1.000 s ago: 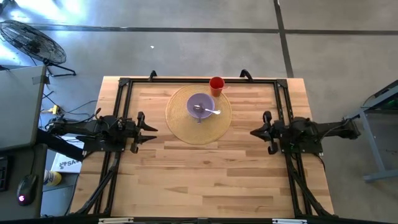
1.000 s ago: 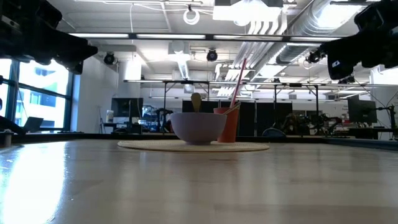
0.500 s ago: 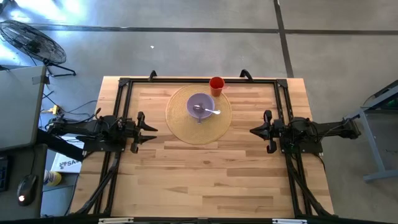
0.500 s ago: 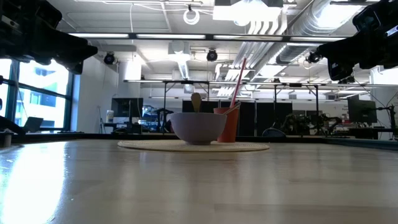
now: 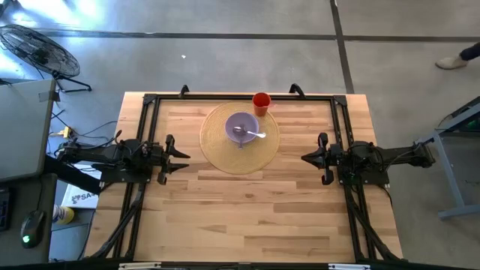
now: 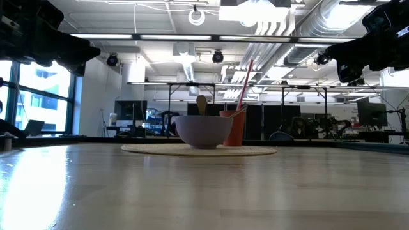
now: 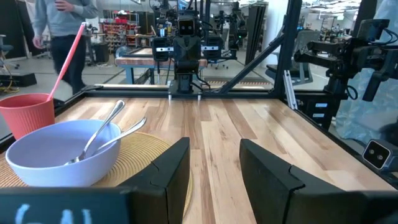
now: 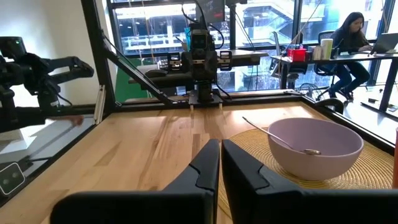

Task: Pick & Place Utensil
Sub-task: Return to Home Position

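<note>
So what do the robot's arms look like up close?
Both the left arm and the right arm are matte black, built of slim links and boxy joints. The left end effector and right end effector each have two flat, angular dark fingers.

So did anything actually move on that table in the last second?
Barely. The right arm shifted a touch, seen in the low view, and a person's shoe appeared at the high view's edge. Nothing was grabbed or released. The left arm, purple bowl, utensils and orange cup stayed put.
</note>
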Tool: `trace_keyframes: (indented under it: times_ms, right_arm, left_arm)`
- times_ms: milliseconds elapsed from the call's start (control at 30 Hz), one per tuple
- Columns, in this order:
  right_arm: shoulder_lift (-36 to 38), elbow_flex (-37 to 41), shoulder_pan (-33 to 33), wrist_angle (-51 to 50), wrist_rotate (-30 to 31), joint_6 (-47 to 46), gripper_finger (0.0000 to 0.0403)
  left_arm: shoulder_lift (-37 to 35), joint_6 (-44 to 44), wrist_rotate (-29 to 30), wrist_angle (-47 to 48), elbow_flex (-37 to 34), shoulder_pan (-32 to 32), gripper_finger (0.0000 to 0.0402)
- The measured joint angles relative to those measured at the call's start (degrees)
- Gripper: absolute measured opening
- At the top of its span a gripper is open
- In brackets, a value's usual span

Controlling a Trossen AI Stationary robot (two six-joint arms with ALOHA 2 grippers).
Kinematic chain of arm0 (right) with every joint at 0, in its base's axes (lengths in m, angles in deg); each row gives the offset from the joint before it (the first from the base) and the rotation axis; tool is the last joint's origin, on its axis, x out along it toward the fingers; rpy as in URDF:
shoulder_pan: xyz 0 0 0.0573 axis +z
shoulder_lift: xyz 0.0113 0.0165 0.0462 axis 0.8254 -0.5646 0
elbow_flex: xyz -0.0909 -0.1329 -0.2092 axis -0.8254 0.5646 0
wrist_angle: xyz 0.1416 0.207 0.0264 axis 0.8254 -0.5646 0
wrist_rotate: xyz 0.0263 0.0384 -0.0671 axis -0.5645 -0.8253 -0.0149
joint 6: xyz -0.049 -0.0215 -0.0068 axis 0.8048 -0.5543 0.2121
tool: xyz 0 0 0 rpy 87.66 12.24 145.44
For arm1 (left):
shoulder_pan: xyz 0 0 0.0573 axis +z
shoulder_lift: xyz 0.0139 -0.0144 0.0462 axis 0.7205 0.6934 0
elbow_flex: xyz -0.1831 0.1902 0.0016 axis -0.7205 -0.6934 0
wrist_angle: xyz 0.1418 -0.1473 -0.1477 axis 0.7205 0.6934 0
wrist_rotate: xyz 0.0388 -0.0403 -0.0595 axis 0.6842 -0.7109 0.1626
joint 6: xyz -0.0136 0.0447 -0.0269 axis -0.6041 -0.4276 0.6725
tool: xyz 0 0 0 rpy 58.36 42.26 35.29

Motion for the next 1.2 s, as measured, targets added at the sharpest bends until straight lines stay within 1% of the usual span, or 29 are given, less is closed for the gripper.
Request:
trace_keyframes:
  times_ms: [1033,1200]
  right_arm:
    - [-0.02,0.02,0.00,0.02,-0.01,0.00,0.0012]
    - [-0.02,0.02,0.00,0.02,-0.02,0.00,0.0012]
  left_arm:
    - [0.00,0.02,-0.10,-0.01,0.00,0.00,0.0138]
    - [0.01,0.11,-4.12,0.00,0.00,-0.01,0.0138]
